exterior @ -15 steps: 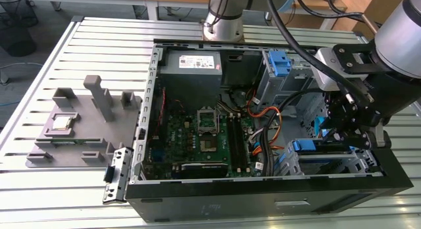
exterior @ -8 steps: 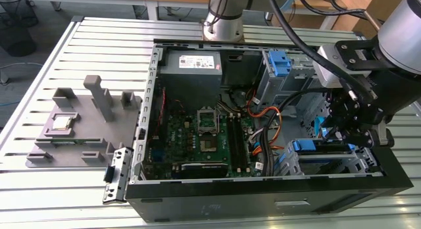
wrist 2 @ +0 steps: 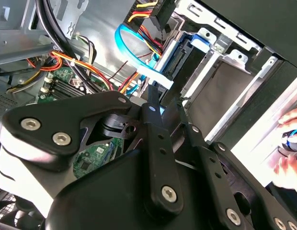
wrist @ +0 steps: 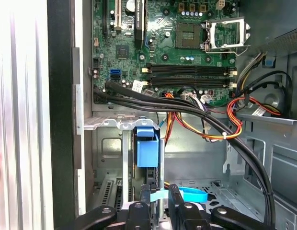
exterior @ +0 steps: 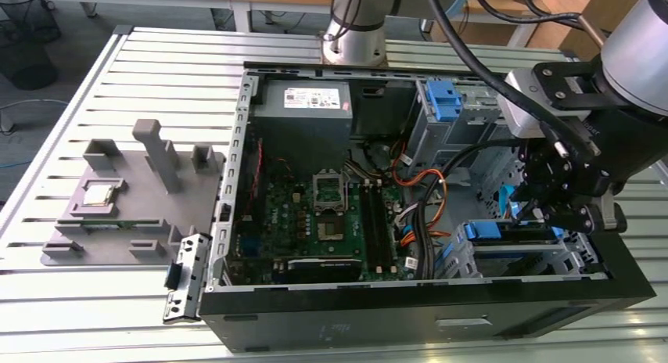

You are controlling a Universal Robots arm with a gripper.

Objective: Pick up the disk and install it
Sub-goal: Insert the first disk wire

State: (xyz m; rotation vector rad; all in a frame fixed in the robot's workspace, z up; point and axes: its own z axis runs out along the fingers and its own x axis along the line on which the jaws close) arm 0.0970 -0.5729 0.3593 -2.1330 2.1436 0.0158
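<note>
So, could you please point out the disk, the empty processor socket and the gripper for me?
disk (wrist: 147, 152), first wrist view, on its blue bracket.
empty processor socket (exterior: 328, 189), exterior view, on its centre.
gripper (wrist: 161, 195), first wrist view, midway between the fingertips.

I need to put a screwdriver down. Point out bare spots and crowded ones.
Free: slatted table behind the grey fixture, and the strip in front of it. Crowded: the computer case, where cables surround the gripper.

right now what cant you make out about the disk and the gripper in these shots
- Disk: in the exterior view the gripper covers a small part of it, so how far it sits in its bay is unclear.
- Disk label: hidden in both wrist views; just the blue bracket shows edge-on.
- Fingertips: in the first wrist view the frame edge cuts them off; grip state cannot be judged.
</note>
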